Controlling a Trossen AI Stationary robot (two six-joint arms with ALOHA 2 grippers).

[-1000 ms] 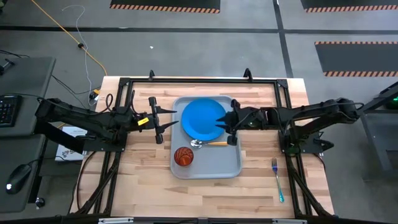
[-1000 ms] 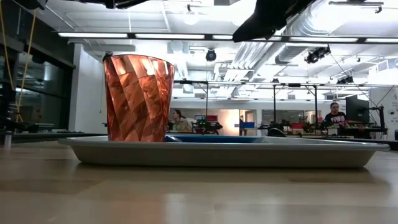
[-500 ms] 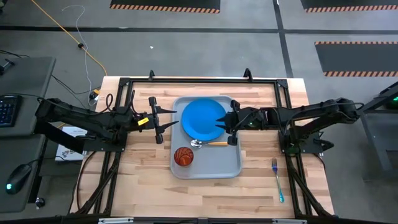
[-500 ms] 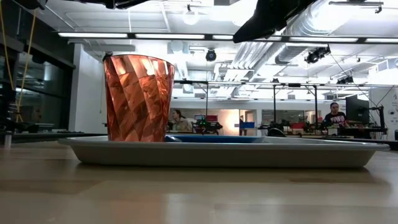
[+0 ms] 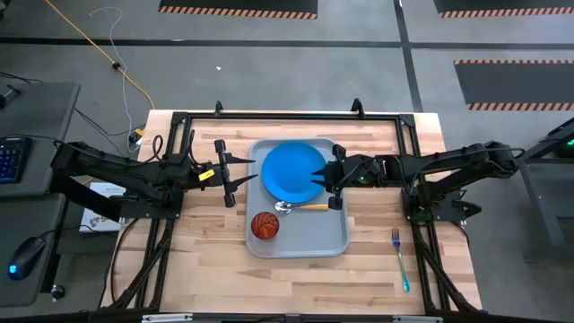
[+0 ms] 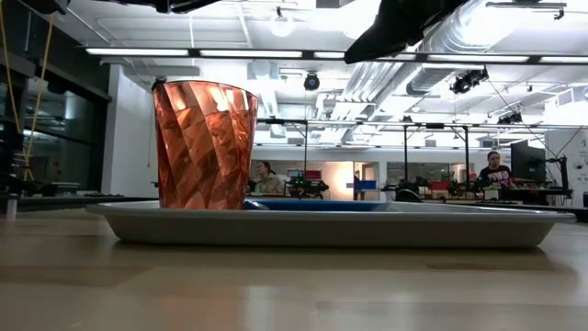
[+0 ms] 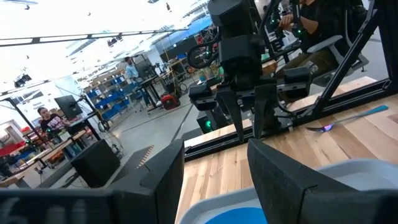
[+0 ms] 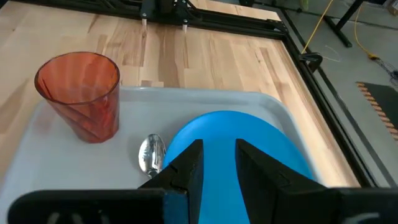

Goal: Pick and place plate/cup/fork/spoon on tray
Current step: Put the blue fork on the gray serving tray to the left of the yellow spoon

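A: From above, what did you have?
B: I saw the tray [image 5: 300, 240] in the middle of the tabletop [image 5: 377, 269], with the plate [image 5: 292, 172] on its far half, the cup [image 5: 265, 225] upright on its near left part and the spoon [image 5: 300, 207] lying between them just off the plate's near edge. The fork [image 5: 400, 260] lay off the tray, on the wood near my right arm's base. My left pincer [image 5: 228, 178] hung just beside the tray's left rim, fingers spread and empty. My right pincer [image 5: 333, 178] hovered over the plate's right edge.

A: And the low camera?
B: The cup [image 6: 204, 145] stood upright on the tray [image 6: 331, 225], with a sliver of plate [image 6: 317, 206] behind it.

A: Left wrist?
B: Its fingers stood apart, nothing between them; the fork [image 7: 348, 119] lay on the wood beyond.

A: Right wrist?
B: That pincer's [image 8: 218, 163] fingers stood a little apart above the plate [image 8: 249, 140], grasping nothing, with the spoon's bowl [image 8: 151, 152] and the cup [image 8: 79, 93] nearby.
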